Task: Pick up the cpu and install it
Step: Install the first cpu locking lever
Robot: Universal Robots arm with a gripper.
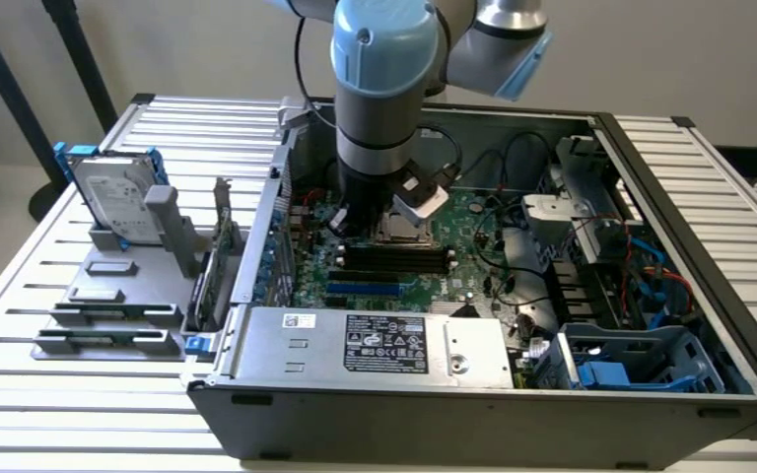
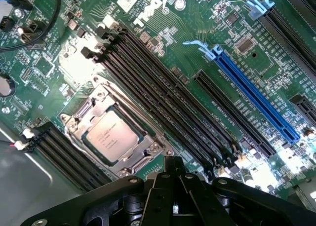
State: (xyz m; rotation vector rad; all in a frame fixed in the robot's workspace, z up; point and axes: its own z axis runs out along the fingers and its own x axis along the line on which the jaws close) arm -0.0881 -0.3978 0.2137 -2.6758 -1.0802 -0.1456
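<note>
Slatted metal table (image 1: 76, 414); open computer case (image 1: 484, 404); grey parts holder (image 1: 109, 330).

the arm (image 1: 378, 89) hides the middle of the motherboard (image 1: 471, 246) in the exterior view. the print on the cpu (image 2: 109, 135) is too small to read. the blue slot (image 2: 256, 97) is fully inside the wrist picture.

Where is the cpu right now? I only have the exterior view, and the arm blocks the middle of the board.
Observer: The cpu lies flat in the socket on the motherboard, silver top up.
Operator: Is the gripper holding it?
Observer: No. The gripper is shut with nothing between its fingers, just above the socket's edge.
Operator: What's beside the socket?
Observer: Long black memory slots run along one side, and a blue expansion slot lies further out.
</note>
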